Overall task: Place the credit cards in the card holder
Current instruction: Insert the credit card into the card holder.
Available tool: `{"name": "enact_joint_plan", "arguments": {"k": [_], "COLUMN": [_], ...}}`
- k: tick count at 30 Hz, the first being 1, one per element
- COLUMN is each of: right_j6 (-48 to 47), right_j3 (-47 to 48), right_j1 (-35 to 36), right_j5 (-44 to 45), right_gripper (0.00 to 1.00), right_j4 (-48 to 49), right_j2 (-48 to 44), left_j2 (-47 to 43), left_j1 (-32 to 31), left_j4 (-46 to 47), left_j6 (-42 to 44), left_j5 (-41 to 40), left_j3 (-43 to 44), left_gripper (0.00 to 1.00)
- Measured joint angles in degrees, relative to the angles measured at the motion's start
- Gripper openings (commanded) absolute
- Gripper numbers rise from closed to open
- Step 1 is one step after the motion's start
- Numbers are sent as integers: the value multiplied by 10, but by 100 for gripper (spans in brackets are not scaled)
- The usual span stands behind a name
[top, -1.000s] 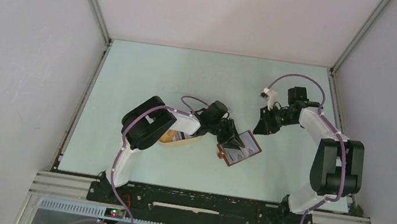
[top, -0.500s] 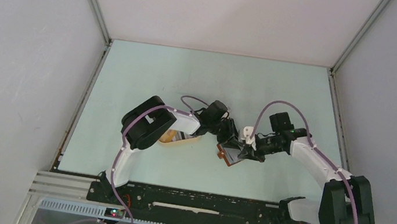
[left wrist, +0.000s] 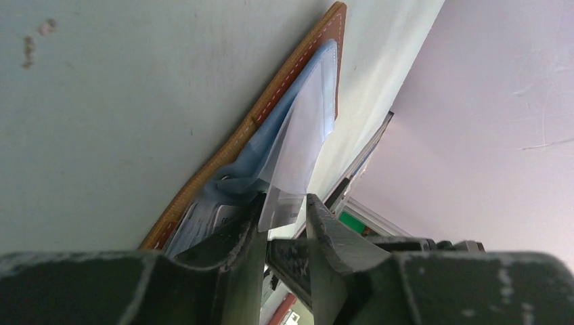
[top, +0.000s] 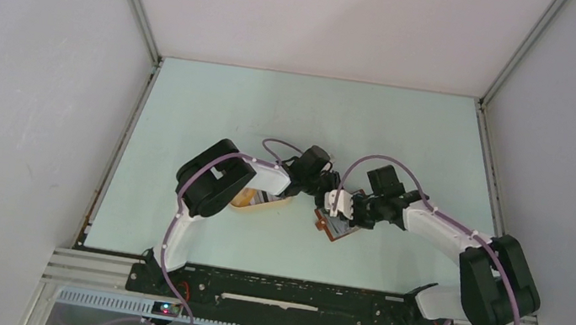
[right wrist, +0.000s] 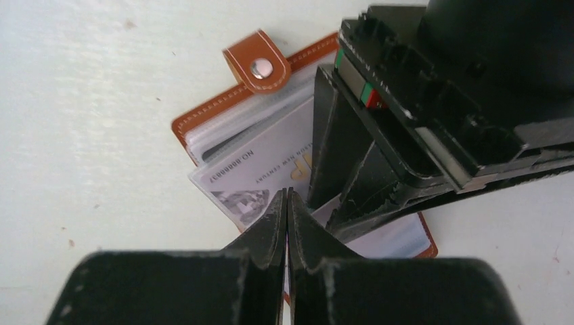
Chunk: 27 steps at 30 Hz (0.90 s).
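The reddish-brown card holder lies open on the table, mostly hidden under both grippers. In the right wrist view its brown rim and snap tab show, and a whitish credit card sticks partly out of a clear pocket. My right gripper is shut, its tips right over that card. My left gripper rests on the holder, jaws a narrow gap apart, with a clear pocket flap rising between them. In the top view the two grippers meet over the holder.
An oval cream tray lies left of the holder under the left arm, with a tan-orange card in it. The left gripper's body stands close to the right gripper's left side. Walls enclose the table.
My right arm has swung from the back right down and left to the card holder, ending beside the left gripper. The left arm and the holder have stayed put.
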Motion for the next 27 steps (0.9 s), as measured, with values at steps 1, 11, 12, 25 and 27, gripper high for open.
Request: {"name": "enact_joint_plan", "arguments": {"k": [1,11,12,25,27], "right_j6": [0,1,1,27,33], "right_j3": [-2,-13,-13,-13,-9], "right_j1": [0,3,3,-38,-64], "right_j5": [10,73,77,49,26], "right_gripper": [6,6,6,9,9], "right_j4": [6,34,36,29,7], "right_j2": [3,14,15,5,-4], "left_j2": [0,0,0,-17,-24], "left_j1": [0,0,0,2,2], "left_j4": [0,2,3,15,6], "left_j6": [0,0,0,1,6], "left_j5": [0,0,0,-7,-11], "left_j3": [0,0,0,-21,-25], "left_gripper": [33,35,35,37,37]}}
